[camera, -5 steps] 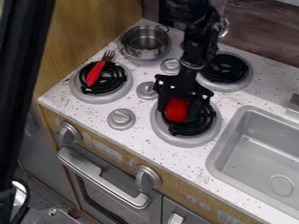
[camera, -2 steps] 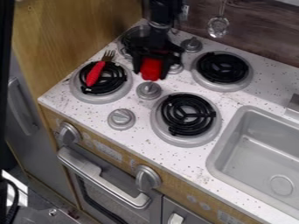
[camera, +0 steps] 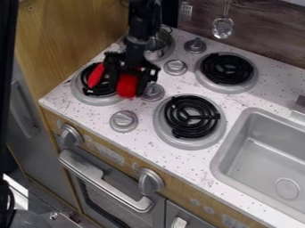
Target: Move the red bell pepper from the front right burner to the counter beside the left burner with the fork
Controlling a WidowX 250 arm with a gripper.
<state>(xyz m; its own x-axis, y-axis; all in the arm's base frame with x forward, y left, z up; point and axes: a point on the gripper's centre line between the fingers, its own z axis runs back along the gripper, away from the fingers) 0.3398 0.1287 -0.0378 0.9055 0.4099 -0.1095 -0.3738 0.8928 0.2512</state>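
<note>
Claw: fingers closed on red object, 11 o'clock in view
Fork handle: on burner, 10 o'clock from claw
Pot: 1 o'clock from claw

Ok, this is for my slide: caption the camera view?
Black gripper holding a red object, red handle on nearby burner.

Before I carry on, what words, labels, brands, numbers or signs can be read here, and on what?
Pale marks on the wooden front panel, between its large knobs: too small to read.
Pale marks near the panel's lower right: too small to read.
No other text that I can make out.
</note>
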